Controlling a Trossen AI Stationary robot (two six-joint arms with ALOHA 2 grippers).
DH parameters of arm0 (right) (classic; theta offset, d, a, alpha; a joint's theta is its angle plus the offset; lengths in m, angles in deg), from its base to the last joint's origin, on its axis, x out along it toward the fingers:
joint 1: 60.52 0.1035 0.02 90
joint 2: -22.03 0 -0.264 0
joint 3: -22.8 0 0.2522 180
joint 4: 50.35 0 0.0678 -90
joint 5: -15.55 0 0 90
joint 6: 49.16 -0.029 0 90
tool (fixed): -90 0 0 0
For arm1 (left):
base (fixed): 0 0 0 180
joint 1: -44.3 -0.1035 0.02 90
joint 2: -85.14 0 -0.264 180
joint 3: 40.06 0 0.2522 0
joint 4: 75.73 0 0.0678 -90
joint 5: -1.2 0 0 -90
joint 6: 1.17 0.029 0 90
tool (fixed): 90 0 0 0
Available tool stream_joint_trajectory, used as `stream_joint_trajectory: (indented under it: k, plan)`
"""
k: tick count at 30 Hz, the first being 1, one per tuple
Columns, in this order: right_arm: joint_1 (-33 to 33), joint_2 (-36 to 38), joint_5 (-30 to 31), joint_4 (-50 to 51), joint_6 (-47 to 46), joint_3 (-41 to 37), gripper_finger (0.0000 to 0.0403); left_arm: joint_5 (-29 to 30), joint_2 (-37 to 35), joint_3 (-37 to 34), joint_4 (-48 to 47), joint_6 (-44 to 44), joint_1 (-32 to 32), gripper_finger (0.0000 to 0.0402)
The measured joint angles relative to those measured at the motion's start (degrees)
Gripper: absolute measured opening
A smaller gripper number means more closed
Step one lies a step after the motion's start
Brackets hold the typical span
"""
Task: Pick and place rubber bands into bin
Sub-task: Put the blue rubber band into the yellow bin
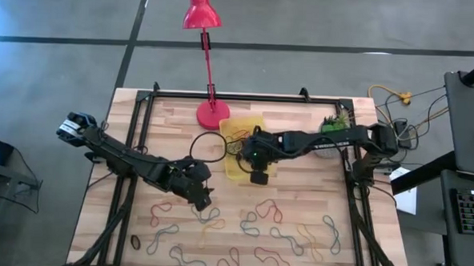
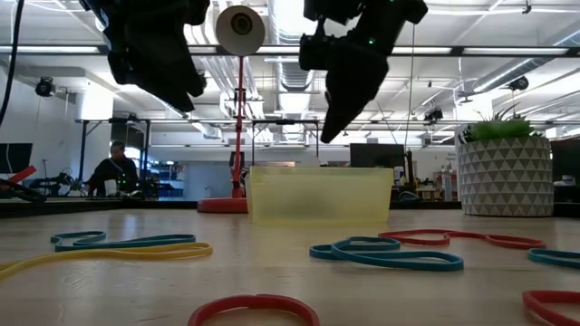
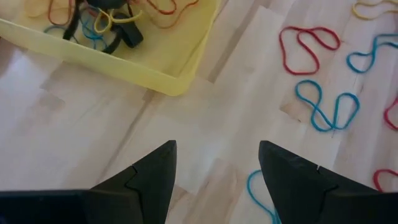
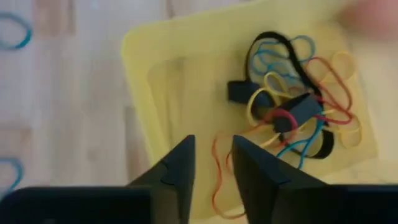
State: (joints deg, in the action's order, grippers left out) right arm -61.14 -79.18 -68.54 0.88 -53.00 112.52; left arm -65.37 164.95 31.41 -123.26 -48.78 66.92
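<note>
- Rubber bands (image 1: pixel 267 209) lay scattered over the table's (image 1: pixel 306 196) near half; others sat tangled in the bin (image 4: pixel 149 74).
- Right gripper (image 4: pixel 213 163) hung over the bin, fingers slightly parted, holding nothing.
- Left gripper (image 3: pixel 216 163) hovered open above bare wood just beside the bin.
</note>
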Motion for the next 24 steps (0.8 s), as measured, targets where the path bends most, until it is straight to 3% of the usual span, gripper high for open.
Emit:
stream_joint_trajectory:
  k: [6,11,14,17,24]
  plan:
    - [3.94,2.88,0.06,4.65,7.91,-0.02,0.0172,-11.89,0.00,-0.27,-8.57,4.62,2.67,0.0212]
    - [11.40,5.18,0.23,4.86,14.33,0.00,0.0198,-16.13,1.29,-2.65,-1.28,17.83,9.78,0.0212]
    - [15.28,5.58,2.58,5.68,14.00,0.00,0.0201,-16.73,4.08,-5.07,5.74,23.83,12.88,0.0212]
    - [18.15,5.56,4.30,6.43,10.87,-0.50,0.0201,-16.43,8.03,-5.75,10.53,23.99,13.14,0.0212]
    - [19.27,5.54,5.38,7.35,1.34,-1.36,0.0201,-15.17,15.88,-5.86,12.67,24.51,12.24,0.0212]
